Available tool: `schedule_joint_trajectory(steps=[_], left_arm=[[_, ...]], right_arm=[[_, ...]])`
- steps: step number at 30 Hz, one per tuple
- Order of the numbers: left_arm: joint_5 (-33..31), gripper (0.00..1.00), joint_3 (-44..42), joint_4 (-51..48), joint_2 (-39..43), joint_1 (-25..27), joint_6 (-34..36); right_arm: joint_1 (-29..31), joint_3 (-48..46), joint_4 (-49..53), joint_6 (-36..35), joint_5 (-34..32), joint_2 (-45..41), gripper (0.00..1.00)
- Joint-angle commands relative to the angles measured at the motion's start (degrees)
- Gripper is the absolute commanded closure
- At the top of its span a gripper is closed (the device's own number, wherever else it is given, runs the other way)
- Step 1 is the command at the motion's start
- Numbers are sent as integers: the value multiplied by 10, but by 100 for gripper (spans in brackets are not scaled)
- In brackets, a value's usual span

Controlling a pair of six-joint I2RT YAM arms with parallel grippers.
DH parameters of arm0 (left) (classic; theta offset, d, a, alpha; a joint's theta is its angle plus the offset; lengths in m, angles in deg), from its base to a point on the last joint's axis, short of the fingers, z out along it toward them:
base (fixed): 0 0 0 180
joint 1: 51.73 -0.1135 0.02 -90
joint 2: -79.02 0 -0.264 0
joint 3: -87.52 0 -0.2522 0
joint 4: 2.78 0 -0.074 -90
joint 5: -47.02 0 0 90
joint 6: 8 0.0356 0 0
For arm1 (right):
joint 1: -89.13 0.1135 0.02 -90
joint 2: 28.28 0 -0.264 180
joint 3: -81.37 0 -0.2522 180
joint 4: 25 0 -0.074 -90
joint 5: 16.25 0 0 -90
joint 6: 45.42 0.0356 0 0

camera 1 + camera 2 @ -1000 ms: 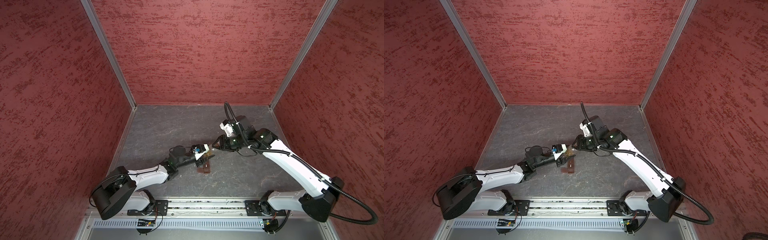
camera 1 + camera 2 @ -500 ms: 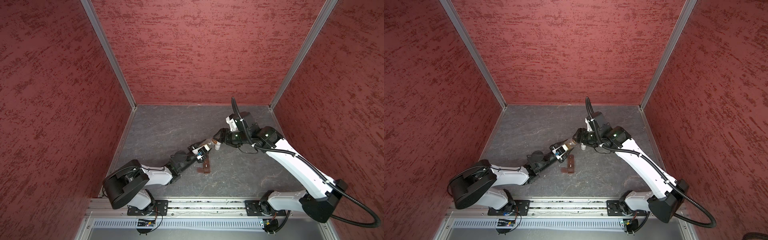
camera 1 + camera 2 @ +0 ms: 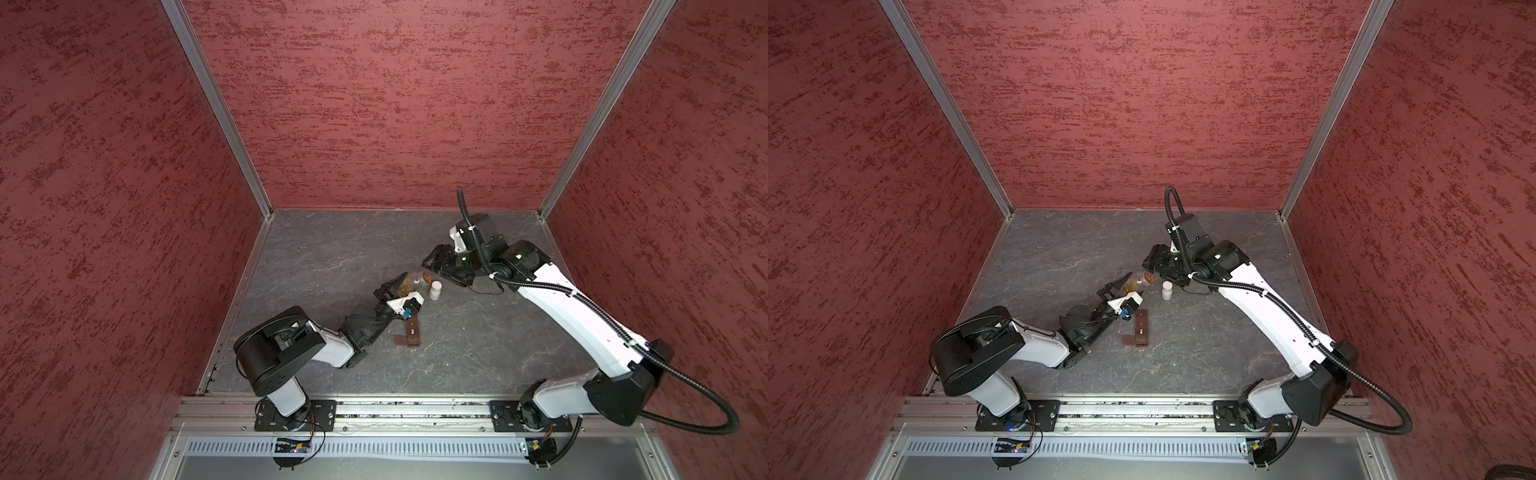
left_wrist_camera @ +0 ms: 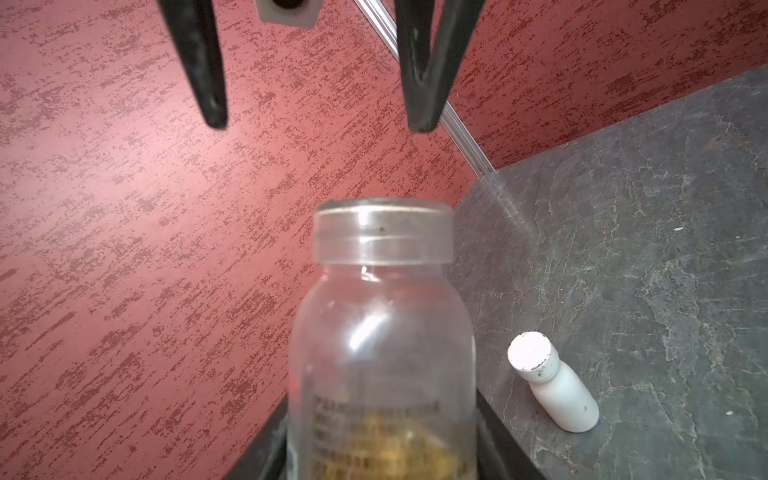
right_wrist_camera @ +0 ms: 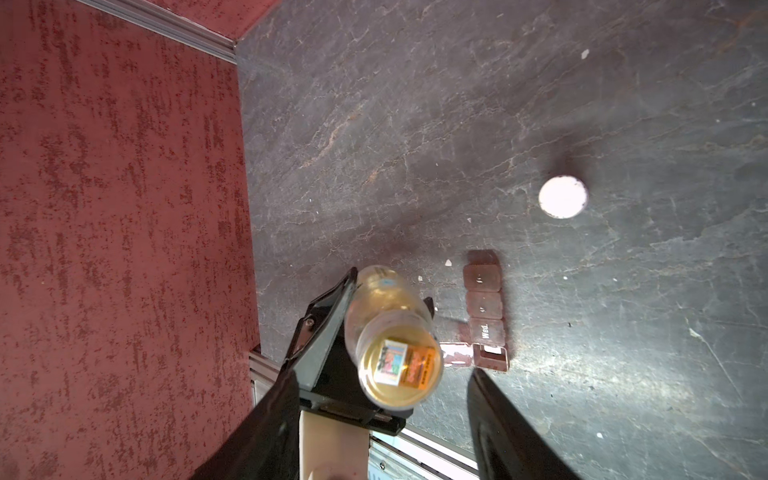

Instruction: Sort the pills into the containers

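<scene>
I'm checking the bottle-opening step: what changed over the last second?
The right gripper opened and moved towards the rear wall, away from the clear plastic pill bottle, uncovering the small white bottle standing on the grey table. The left gripper kept hold of the clear bottle, though its arm leaned forward. The long brown pill organiser stayed put.

The pill box (image 3: 411,334) is lying near the middle of the worktop (image 3: 332,249), towards its front edge, with the small bottle (image 3: 435,289) standing behind it, slightly right. Just left of that, the larger bottle (image 3: 413,280) is hanging tilted in the left jaws, its top end pointing towards the right jaws.
</scene>
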Motion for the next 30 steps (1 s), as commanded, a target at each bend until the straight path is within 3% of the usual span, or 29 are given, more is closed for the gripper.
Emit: schedule_joint_trajectory(steps=[1, 21, 30], left_arm=[[-7, 84, 10, 27, -8, 4, 6], [0, 88, 6, 27, -13, 8, -13], [4, 88, 7, 27, -16, 8, -18]], right_arm=[[-4, -9, -34, 11, 17, 6, 35], [-5, -47, -44, 0, 44, 35, 40], [-7, -59, -52, -4, 55, 29, 59]])
